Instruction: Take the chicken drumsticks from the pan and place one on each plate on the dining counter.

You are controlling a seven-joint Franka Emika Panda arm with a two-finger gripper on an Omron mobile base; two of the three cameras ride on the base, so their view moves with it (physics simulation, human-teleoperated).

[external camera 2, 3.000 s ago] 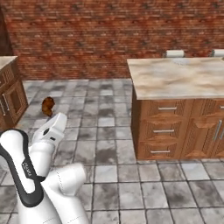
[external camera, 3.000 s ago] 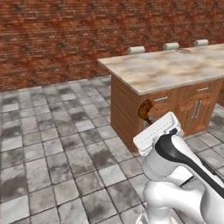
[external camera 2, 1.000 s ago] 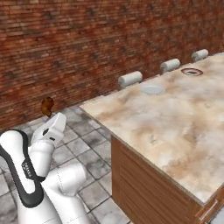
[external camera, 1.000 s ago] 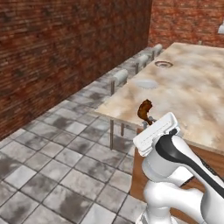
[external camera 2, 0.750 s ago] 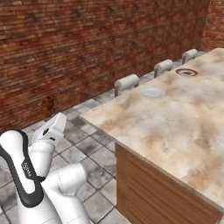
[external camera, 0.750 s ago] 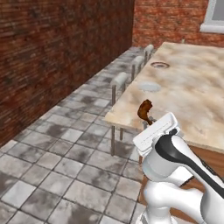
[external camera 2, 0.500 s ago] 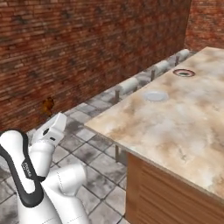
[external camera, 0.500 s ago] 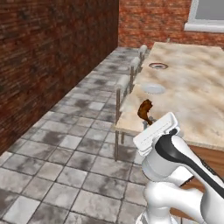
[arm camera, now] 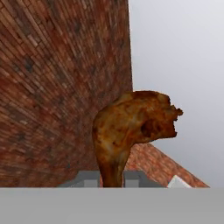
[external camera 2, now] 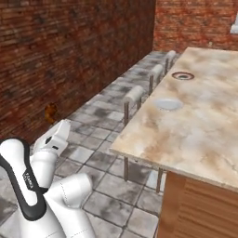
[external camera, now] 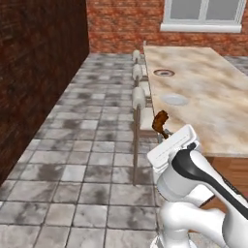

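Glossy white arm (external camera: 193, 193) built from fat, rounded segments, smooth as moulded plastic. Black band curving over the upper link (external camera: 203, 172), tapering toward the elbow. Flat, boxy white hand (external camera: 172, 145) at the end, with sharp edges against the round links. From the other side, a black strip down the forearm (external camera 2: 25, 183) bearing small white lettering, too small to read.

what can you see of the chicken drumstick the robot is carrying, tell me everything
The chicken drumstick is a club-shaped piece of meat with a rough, crisp-looking skin, golden-orange with darker reddish-brown patches. Its bulbous end points away from the hand and its narrow end runs down into the gripper, whose fingers show on either side of it. It is held up in the air beside the counter, touching nothing else. In the right base view it is a small brown spot against the brick wall.
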